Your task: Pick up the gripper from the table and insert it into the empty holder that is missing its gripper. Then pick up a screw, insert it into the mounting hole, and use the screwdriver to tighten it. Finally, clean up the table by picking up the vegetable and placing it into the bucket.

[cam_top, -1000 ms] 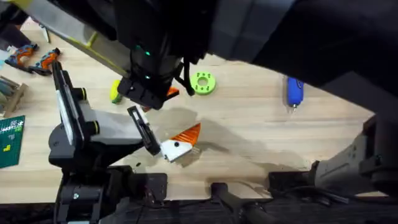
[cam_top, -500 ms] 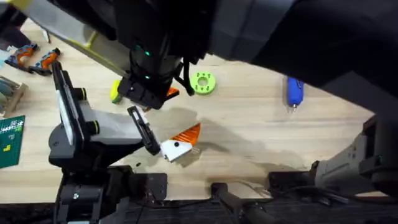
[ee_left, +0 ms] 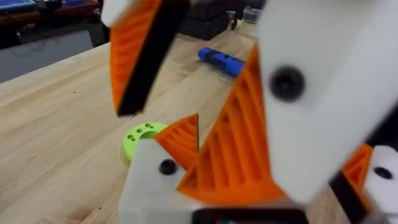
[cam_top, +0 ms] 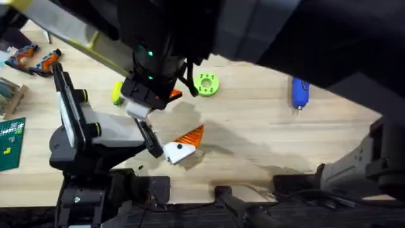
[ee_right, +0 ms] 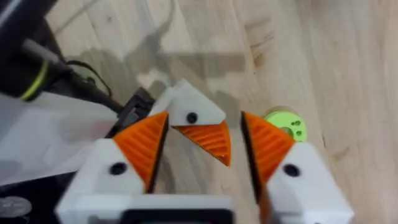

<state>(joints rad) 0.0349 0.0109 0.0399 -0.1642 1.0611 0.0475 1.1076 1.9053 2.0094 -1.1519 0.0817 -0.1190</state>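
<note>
While the left gripper (ee_left: pixel 205 124) has its white angular plastic finger tipped with a ribbed orange wedge (cam_top: pixel 182 145) near the table's front edge, the right gripper (ee_right: pixel 202 149) hovers open above it, and the blue pen-shaped screwdriver (cam_top: pixel 299 93) lies well beyond.

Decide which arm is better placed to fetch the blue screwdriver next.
Probably the right: the screwdriver lies on its side of the table, while the left claw is itself the holder being worked on.
</note>
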